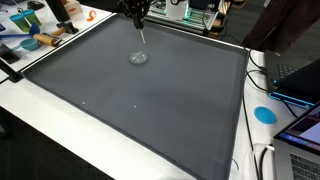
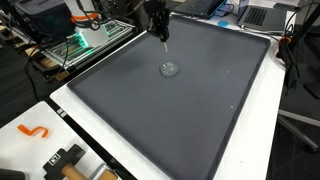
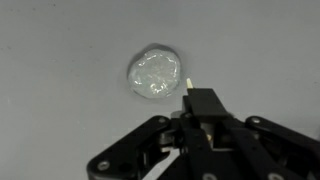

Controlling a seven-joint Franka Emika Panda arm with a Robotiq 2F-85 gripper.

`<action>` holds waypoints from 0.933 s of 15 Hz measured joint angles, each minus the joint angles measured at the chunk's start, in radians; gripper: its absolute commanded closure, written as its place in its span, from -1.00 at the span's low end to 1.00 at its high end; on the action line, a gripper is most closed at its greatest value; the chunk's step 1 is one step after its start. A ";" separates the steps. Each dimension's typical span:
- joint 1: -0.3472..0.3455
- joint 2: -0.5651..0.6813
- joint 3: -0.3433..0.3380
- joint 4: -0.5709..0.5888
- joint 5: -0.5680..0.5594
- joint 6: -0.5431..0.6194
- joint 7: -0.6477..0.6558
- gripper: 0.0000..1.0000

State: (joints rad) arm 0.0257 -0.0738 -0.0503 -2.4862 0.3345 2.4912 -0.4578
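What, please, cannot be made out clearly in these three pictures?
Clear round thing: blurred in the wrist view, tiny in both exterior views; its kind is unclear.
Thin stick: the gripper jaws hide all but its pale tip in the wrist view.
Arm: cut off by the top edge in both exterior views.

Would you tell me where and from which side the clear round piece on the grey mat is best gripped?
Probably across its rim, from straight above. The clear piece lies low and flat on the mat, so a sideways approach finds no wall to pinch; being roughly round, any opposite edges suit the fingers. The gripper is shut on a stick, though.
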 measured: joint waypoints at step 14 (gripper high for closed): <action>0.000 0.171 0.034 0.053 -0.335 0.141 0.311 0.94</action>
State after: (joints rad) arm 0.0258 0.0974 -0.0162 -2.4333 -0.0001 2.6319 -0.1471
